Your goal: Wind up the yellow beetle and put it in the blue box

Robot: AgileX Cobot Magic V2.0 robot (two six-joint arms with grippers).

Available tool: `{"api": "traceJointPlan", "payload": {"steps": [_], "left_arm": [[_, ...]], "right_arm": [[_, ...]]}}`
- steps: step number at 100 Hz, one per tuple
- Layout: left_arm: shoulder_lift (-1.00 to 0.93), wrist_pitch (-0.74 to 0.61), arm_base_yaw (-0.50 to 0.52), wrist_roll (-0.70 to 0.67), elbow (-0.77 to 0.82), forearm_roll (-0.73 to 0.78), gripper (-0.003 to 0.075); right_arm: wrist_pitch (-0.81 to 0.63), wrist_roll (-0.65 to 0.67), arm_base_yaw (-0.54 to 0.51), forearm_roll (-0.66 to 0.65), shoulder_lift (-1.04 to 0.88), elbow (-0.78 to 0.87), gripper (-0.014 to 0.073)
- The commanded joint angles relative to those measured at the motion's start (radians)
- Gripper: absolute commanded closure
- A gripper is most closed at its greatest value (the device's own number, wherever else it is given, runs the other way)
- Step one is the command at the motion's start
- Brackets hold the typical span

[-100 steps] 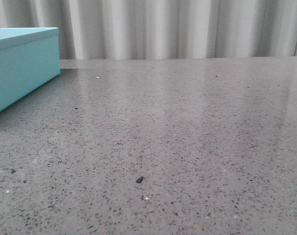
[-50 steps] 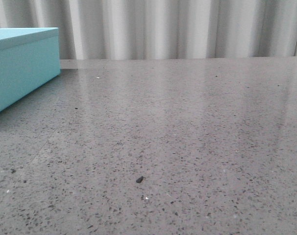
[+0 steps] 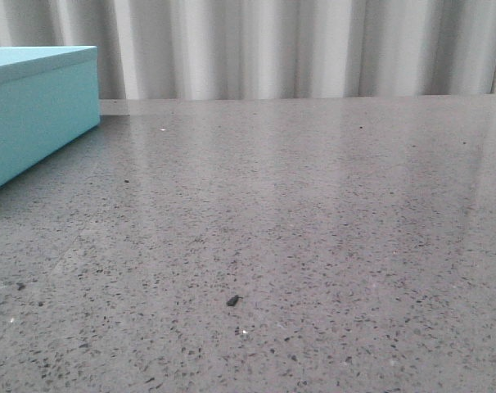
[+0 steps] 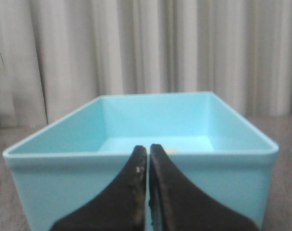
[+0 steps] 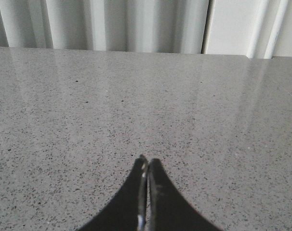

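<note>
Left jaws closed before blue box (image 4: 136, 192)

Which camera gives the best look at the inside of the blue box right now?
The left wrist view: the blue box stands open straight ahead, its floor visible, a faint yellow patch just above the left gripper. The front view catches only an outer corner at the left edge; the right wrist view shows none.
</note>
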Motion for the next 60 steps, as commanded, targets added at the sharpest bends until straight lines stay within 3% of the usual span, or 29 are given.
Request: {"api": "traceJointPlan", "payload": {"steps": [1, 23, 60], "left_arm": [[-0.030, 0.071, 0.003, -0.014, 0.027, 0.024, 0.0741], [-0.030, 0.324, 0.001, -0.014, 0.027, 0.024, 0.0741], [-0.030, 0.321, 0.001, -0.014, 0.025, 0.024, 0.0741]], "right_arm": [[-0.083, -0.009, 0.002, -0.014, -0.016, -0.028, 0.0655], [-0.083, -0.009, 0.002, -0.014, -0.016, -0.028, 0.0655], [-0.083, -0.009, 0.002, -0.014, -0.016, -0.028, 0.0655]]}}
